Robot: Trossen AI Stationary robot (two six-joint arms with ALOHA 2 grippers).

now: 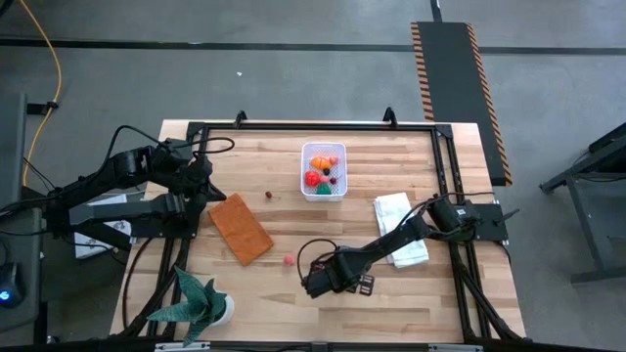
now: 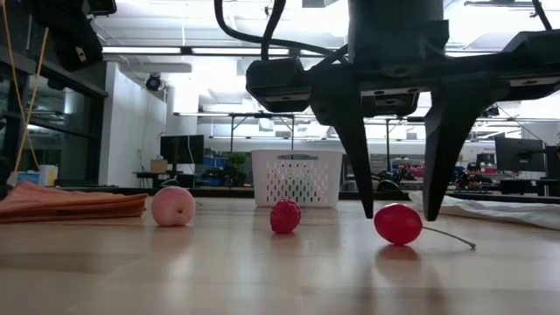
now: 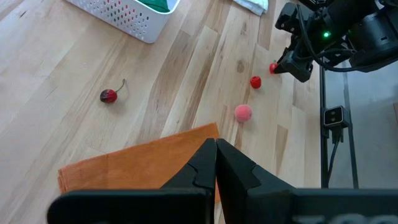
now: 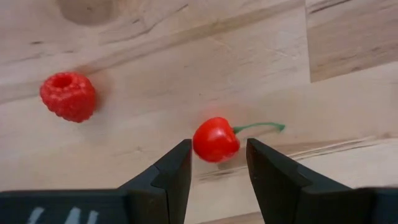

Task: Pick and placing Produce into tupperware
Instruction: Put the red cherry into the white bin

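The tupperware [image 1: 323, 169] is a white perforated tub at the table's far middle, with orange, red and green produce inside. A red cherry [image 4: 216, 139] lies on the wood. My right gripper [image 4: 219, 155] points down over it, open, with one finger on each side and its tips about level with the cherry's top [image 2: 398, 223]. A raspberry [image 4: 68, 96] and a pink ball [image 2: 173, 206] lie beside it on the table. A dark cherry [image 1: 268, 195] rests near the tub. My left gripper [image 3: 216, 162] is shut and empty, raised over the table's left side.
An orange-brown cloth [image 1: 239, 228] lies left of centre. A folded white cloth [image 1: 401, 227] lies under the right arm. A green spiky plant [image 1: 196, 305] stands at the near left corner. A black frame [image 1: 440, 147] runs around the table's edges.
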